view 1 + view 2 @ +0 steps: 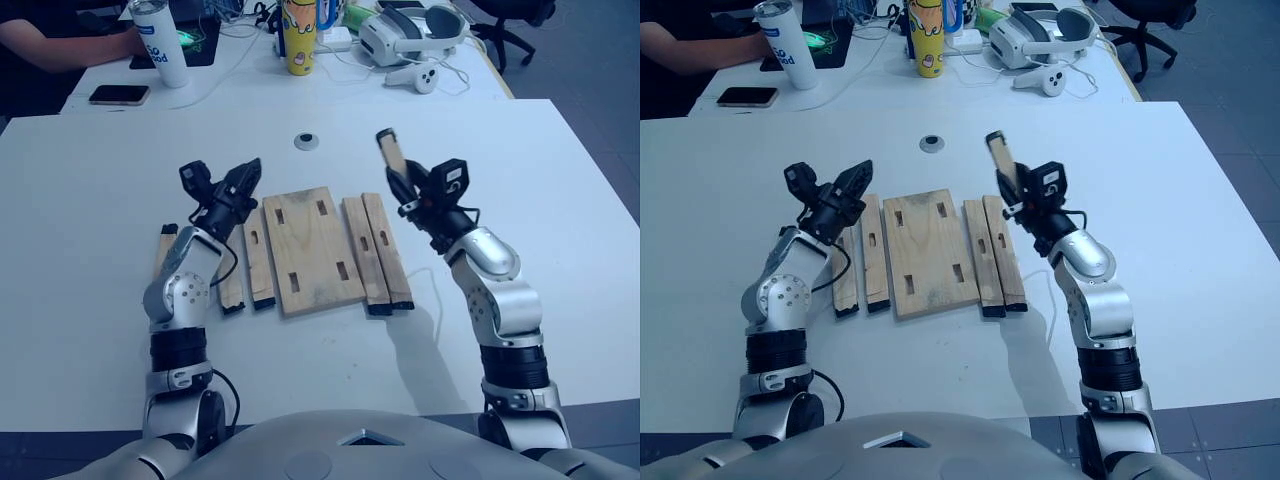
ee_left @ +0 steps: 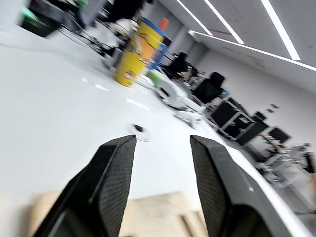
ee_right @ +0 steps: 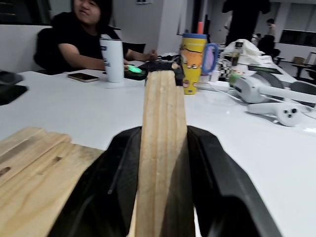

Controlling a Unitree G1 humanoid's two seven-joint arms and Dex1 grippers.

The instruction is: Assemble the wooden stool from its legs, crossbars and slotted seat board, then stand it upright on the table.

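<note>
My right tool [image 1: 402,187] holds the wooden bar [image 1: 388,151] near one end; it seems light, stiff and smooth, while my left tool [image 1: 244,180] stands partly open.

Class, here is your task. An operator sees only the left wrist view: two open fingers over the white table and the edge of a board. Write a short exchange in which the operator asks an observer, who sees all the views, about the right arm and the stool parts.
Operator: Is the right gripper holding anything?
Observer: Yes. The right gripper is shut on a wooden piece, which is held tilted above the table.
Operator: What lies on the right of the board I can see?
Observer: Two slotted bars lie flat, side by side, just right of the seat board.
</note>
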